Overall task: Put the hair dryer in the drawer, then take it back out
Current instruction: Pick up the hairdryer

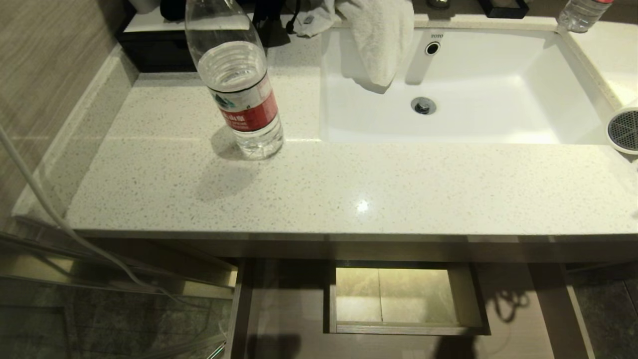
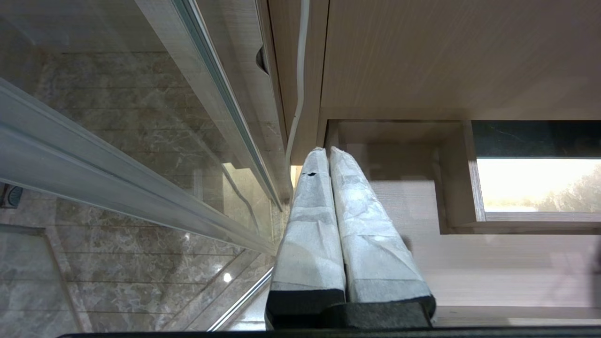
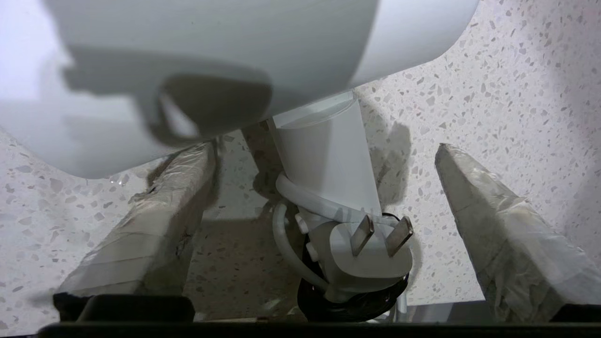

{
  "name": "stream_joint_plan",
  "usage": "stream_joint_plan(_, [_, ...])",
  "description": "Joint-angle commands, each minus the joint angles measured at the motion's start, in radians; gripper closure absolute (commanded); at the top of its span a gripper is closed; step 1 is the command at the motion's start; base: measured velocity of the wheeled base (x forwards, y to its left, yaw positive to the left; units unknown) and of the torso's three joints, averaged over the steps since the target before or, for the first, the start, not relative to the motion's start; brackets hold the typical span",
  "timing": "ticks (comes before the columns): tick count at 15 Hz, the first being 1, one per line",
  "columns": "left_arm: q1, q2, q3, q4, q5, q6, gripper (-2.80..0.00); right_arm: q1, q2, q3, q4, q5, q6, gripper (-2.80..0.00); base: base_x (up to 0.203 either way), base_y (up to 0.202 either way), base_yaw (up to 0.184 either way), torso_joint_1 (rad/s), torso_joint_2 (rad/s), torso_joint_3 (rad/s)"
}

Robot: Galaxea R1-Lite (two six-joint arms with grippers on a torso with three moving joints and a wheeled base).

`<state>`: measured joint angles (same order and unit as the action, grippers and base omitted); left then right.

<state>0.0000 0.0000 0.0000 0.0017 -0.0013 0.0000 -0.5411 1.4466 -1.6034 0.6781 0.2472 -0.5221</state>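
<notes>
The white hair dryer [image 1: 624,130] shows only its round grey mesh grille at the far right edge of the head view, on the speckled countertop [image 1: 349,189] beside the sink. In the right wrist view its rounded body [image 3: 211,56] fills the top, and its handle [image 3: 324,155] runs down to the white plug [image 3: 371,253] with coiled cord. My right gripper [image 3: 325,151] is open, one finger on each side of the handle, with gaps on both sides. The drawer [image 1: 284,309] is pulled out below the counter. My left gripper [image 2: 327,151] is shut and parked at the drawer's [image 2: 469,263] left side.
A clear red-labelled water bottle [image 1: 239,85] stands on the counter left of the white sink [image 1: 463,119]. A towel [image 1: 379,35] hangs into the sink. A second bottle [image 1: 580,14] is at the back right. A boxed cut-out [image 1: 398,299] sits inside the drawer. A glass panel [image 2: 117,141] stands to the left.
</notes>
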Motion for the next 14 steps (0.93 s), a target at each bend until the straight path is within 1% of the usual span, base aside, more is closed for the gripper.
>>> stream_joint_plan(1, [0.000,0.000,0.000,0.000,0.000,0.000,0.00,-0.010,0.007,0.000,0.021,0.001,-0.009,-2.80,0.000,0.000,0.000,0.000,0.00,0.000])
stream_joint_plan(7, [0.000,0.000,0.000,0.000,0.000,0.000,0.00,-0.022,0.028,-0.009,0.029,0.003,-0.010,-2.80,0.000,0.000,0.000,0.000,0.00,0.000])
stream_joint_plan(8, [0.000,0.000,0.000,0.000,0.000,0.000,0.00,-0.022,0.028,-0.007,0.033,0.004,-0.010,0.00,0.000,0.000,0.000,0.000,0.00,0.000])
stream_joint_plan(14, [0.000,0.000,0.000,0.000,0.000,0.000,0.00,-0.022,0.028,0.006,0.041,0.005,-0.010,0.00,0.000,0.000,0.000,0.000,0.00,0.000])
